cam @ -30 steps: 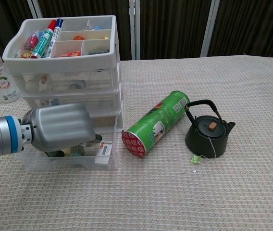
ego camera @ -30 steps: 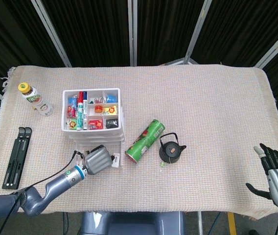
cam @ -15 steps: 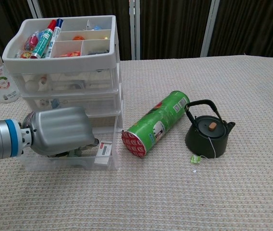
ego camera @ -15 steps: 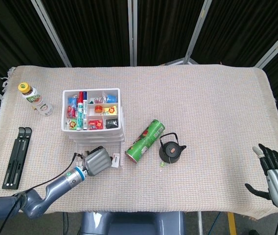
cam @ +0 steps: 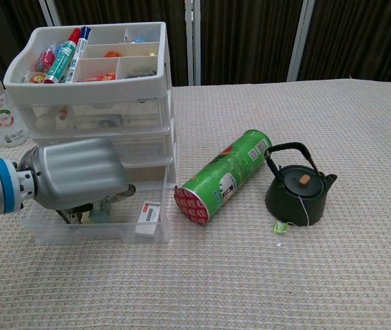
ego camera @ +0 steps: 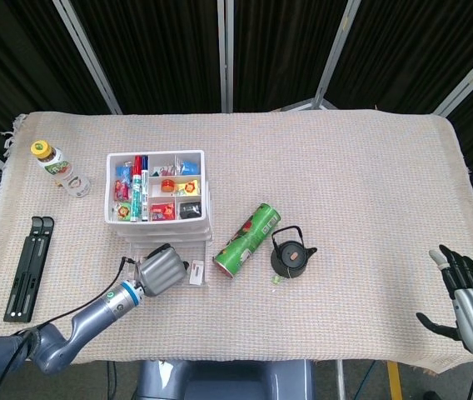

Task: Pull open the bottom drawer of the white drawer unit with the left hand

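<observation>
At the near left of the table (ego camera: 345, 167), the left robot hand (cam: 78, 173) reaches with fingers down into the bottom drawer (cam: 151, 230), which juts out from the white drawer unit (cam: 99, 96). Whether it grips anything in the drawer cannot be told. The right robot hand (ego camera: 468, 296) hangs at the near right edge, fingers spread, holding nothing; a green can (cam: 223, 175) and black kettle (cam: 299, 192) lie right of the unit.

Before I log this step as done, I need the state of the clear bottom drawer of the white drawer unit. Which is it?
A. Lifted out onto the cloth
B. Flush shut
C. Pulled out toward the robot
C: the clear bottom drawer juts forward from the white drawer unit, with the left hand reaching into it.
</observation>
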